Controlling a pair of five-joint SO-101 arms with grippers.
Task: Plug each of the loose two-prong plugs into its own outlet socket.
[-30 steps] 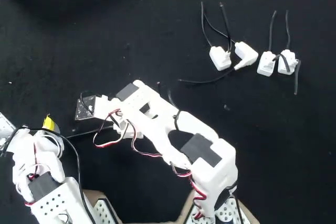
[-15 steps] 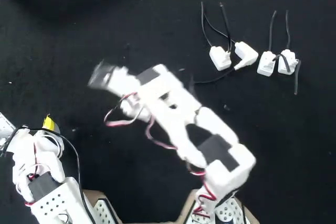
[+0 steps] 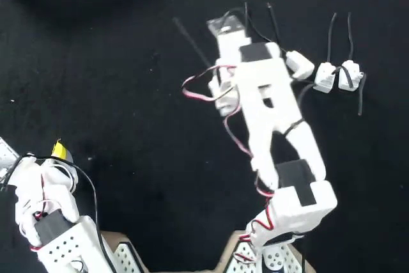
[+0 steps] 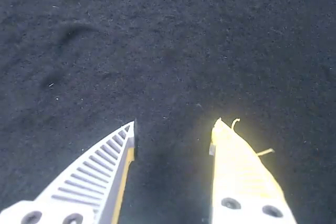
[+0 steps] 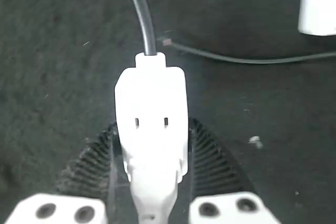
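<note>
Right tool [image 5: 152, 129]: clamped tight on a white socket [image 5: 151, 98], a finger on each side, its two slots facing the wrist camera.
Cord [image 5: 137, 9]: black, running off the socket's far end.
Right arm: stretched out to the far side of the desk [image 3: 96, 62], socket just beside the white connectors [image 3: 324, 77].
Left tool [image 4: 173, 129]: jaws parted, holding nothing, low over the desk's near left corner.
</note>
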